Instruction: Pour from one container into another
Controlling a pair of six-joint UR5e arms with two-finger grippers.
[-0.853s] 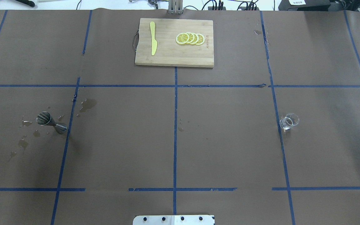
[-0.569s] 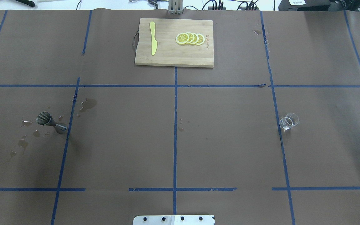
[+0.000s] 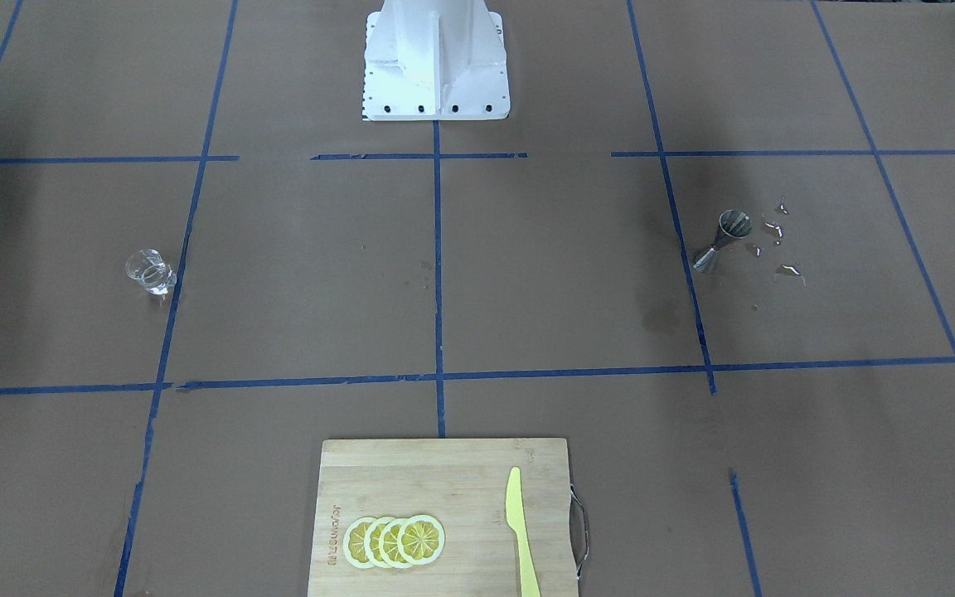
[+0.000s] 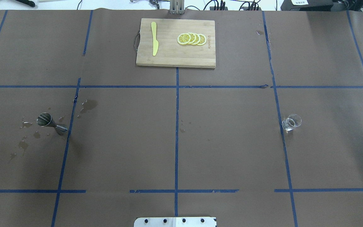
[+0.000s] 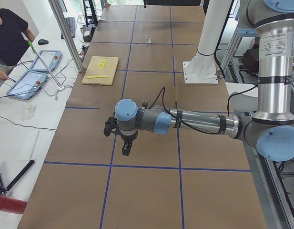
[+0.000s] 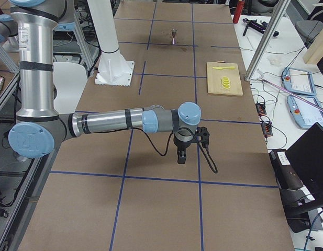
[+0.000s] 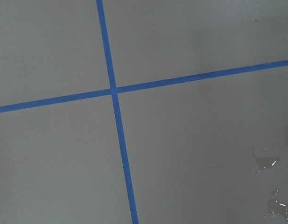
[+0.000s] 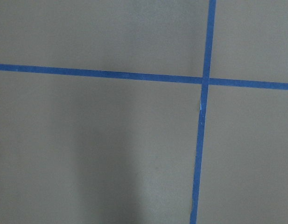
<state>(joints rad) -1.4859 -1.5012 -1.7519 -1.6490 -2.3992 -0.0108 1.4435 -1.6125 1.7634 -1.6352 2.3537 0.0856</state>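
Your left gripper (image 5: 127,148) and right gripper (image 6: 181,156) hang pointing down off level-stretched forearms toward opposite tabletop (image 5: 147,195) ends; jaws, can't tell.

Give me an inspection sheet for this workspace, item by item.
Surface: brown-papered table, blue tape grid; wet spots on the robot's left.
Job's things: glass cup on robot's right, steel jigger on its left, both standing, untouched.
Clutter: cutting board with lemon slices and yellow knife.
Grippers: left gripper, right gripper above bare table; open or shut, cannot tell.
Cables: cable bundle beyond far table edge; a loop at each wrist.
Surroundings: operator at side bench.
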